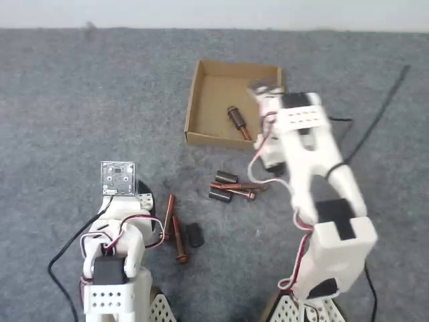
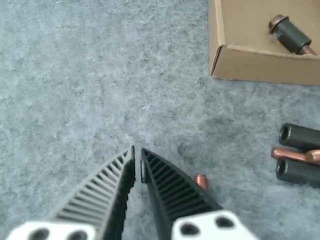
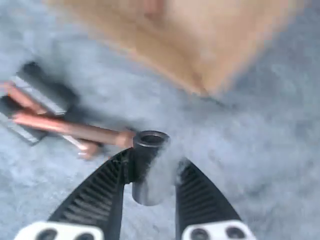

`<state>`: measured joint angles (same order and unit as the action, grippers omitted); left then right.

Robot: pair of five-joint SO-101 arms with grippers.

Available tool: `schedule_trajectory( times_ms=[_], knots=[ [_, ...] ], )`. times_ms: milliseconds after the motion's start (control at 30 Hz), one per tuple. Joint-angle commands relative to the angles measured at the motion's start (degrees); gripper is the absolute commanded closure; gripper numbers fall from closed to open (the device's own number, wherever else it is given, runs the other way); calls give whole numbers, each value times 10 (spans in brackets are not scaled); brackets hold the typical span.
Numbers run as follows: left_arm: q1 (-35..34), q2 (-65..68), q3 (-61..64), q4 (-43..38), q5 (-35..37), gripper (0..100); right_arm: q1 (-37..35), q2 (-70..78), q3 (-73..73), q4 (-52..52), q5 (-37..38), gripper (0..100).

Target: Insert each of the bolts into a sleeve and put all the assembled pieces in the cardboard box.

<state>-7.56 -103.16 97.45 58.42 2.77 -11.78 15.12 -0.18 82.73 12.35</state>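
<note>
Near: left gripper (image 2: 137,150) is closed on nothing, over bare carpet (image 2: 75,75). A copper bolt end (image 2: 201,181) pokes out beside one finger, the rest hidden behind it. The high view gives two whole bolts (image 1: 169,215) and a loose sleeve (image 1: 194,233) beside that arm.

The right gripper (image 3: 155,159) clamps a black sleeve (image 3: 145,170) upright; everything behind it is smeared.

Mid: a pile (image 1: 238,186) of sleeves and bolts lies short of the cardboard box (image 1: 214,139).

Far: one assembled piece (image 1: 237,122) lies inside the box. The left wrist view cuts its tip off at the frame edge.
</note>
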Motion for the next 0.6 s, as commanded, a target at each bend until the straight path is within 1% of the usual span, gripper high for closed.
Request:
schedule_trajectory(
  times_ms=[0,100,133,233,300,467,567],
  knots=[
    [-4,-10,-8,-24,-40,981,70,-52,18,-3,-38,983],
    [-4,-10,-8,-33,-143,981,90,-78,85,-44,-43,983],
    [-4,-10,-8,-38,-159,981,92,-90,113,-61,-43,988],
    [-4,-9,-8,-61,-141,981,95,-143,205,-122,-43,992],
    [-4,-9,-10,-69,-137,981,95,-189,252,-144,-43,992],
    [1,-8,-41,-63,-138,981,109,-309,335,-152,-43,992],
    [2,-7,-72,-50,-138,981,131,-361,375,-153,-43,992]
  ],
)
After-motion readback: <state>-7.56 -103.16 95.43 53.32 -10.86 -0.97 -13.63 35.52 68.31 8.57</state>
